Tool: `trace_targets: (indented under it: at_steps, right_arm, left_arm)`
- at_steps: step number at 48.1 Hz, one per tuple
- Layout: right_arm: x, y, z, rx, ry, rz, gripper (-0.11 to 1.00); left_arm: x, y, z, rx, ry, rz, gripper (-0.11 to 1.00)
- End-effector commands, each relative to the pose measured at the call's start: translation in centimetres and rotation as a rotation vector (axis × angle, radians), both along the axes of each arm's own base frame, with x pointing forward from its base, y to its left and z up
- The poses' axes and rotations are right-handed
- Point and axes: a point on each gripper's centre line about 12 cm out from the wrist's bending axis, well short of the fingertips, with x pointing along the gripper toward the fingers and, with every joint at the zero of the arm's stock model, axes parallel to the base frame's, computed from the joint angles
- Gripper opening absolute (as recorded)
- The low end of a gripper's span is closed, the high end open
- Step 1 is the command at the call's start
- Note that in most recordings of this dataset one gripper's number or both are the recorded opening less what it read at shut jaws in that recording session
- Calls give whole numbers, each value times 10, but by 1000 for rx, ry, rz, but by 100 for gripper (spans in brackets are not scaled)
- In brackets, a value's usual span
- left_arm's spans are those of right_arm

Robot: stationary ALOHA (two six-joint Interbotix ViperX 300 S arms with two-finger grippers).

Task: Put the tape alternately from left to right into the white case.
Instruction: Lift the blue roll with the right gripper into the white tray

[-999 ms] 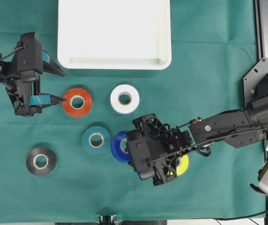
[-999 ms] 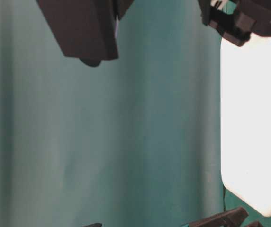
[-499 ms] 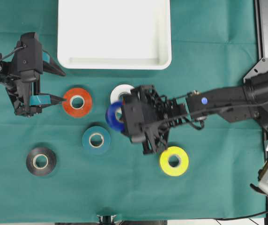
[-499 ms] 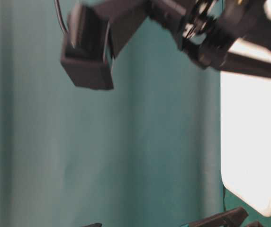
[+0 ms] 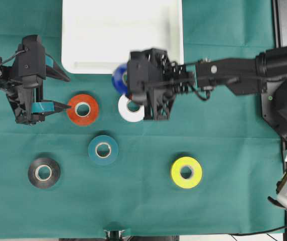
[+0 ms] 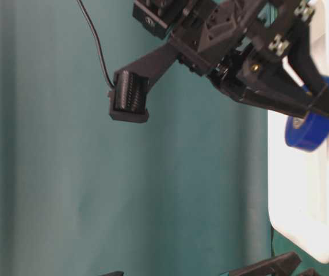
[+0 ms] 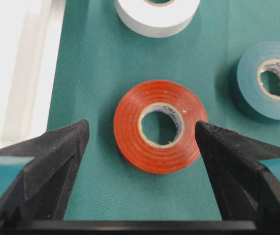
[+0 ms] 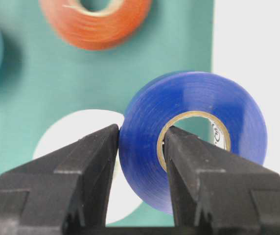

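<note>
A light, stiff blue tape roll is pinched through its wall by the right pincer, at the white case's near rim; the left pincer hangs open in the air beside the red roll.

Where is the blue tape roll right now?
In the overhead view the blue tape roll is pinched in the right gripper, up off the cloth at the white case's near rim, just above the white tape roll.
</note>
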Motion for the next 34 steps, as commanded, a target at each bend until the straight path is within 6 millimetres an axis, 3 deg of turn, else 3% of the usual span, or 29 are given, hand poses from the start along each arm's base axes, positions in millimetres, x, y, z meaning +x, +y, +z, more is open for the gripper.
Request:
trace_targets:
  at_steps: [1,11,34]
  right_arm:
    - [1,-13,17,-9,-49,-29,3]
    - [-1,-38,15,-23,-45,-80,3]
    - [7,-65,6,-66,-32,-105,3]
  left_arm:
    - [4,0,9,1,-32,1,93]
    - [4,0,10,1,-34,-1,93]
    - [6,0,13,1,-43,1,93]
